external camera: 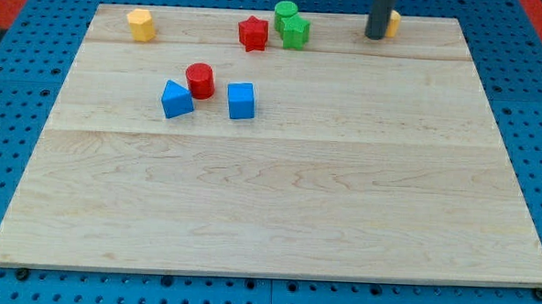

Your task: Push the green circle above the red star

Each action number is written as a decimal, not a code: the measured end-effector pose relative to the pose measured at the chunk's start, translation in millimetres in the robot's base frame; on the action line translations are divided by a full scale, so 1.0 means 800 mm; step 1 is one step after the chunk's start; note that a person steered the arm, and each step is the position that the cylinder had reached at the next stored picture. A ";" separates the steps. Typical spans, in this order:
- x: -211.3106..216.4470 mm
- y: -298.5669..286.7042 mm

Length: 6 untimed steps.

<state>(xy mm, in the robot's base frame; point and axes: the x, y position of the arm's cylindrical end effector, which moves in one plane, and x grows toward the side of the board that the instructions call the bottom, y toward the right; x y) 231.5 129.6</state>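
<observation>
The green circle [286, 12] stands near the view's top edge of the wooden board, touching a green star [296, 30] just below and to its right. The red star [252, 33] lies to the left of both, a small gap away. My tip [376, 35] is at the view's top right, well to the right of the green blocks, right beside a yellow block [392, 23] that it partly hides.
A yellow hexagon [141, 23] sits at the view's top left. A red circle [200, 79], a blue triangle [176, 99] and a blue cube [241, 100] cluster left of centre. The board's far edge [213, 10] runs just behind the green circle.
</observation>
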 end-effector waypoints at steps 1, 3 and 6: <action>-0.024 -0.037; -0.049 -0.064; -0.047 -0.156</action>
